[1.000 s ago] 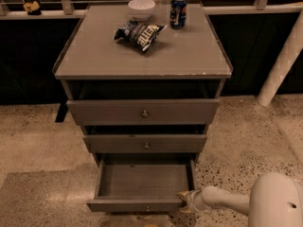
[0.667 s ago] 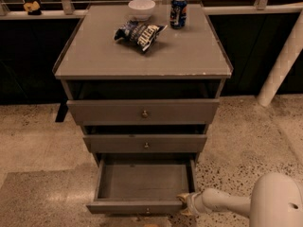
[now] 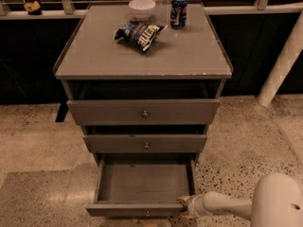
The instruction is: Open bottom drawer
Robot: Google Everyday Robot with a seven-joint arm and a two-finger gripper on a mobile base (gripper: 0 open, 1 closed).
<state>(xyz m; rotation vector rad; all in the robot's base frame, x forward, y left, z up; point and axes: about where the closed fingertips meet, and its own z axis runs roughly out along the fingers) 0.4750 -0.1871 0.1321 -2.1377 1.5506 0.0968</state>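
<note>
Underfoot, mottled, speckled stone-look floor (image 3: pixel 246 136). On it a grey flat-topped desk (image 3: pixel 189 56) with three drawers, smooth and matte, pale chips along the front rim of the top. Widest grey drawer front (image 3: pixel 109 111) and middle-sized grey drawer front (image 3: pixel 113 144) both set further in, plain and flat. Lowest of the three, the bottom drawer (image 3: pixel 142 181): narrow grey flat front, shallow boxy tray, standing well out from the carcass and bare inside.

Step in hand judged near its end — opening seemingly done, or lacking only a last short draw. White rounded robot arm (image 3: pixel 222 206) low at right. Claw (image 3: pixel 185 207) at the drawer's right front corner, touching or just beside it; cannot tell which, nor whether apart or together. Next move probably a letting-go and a straight retreat, with no sideways nudge to the front.

Up top: crinkled dark foil snack bag (image 3: pixel 139 33), glossy white round bowl (image 3: pixel 141 7), blue metal can (image 3: pixel 178 12). Smallest — small round metal knob (image 3: pixel 147 214), centre of the bottom front.
</note>
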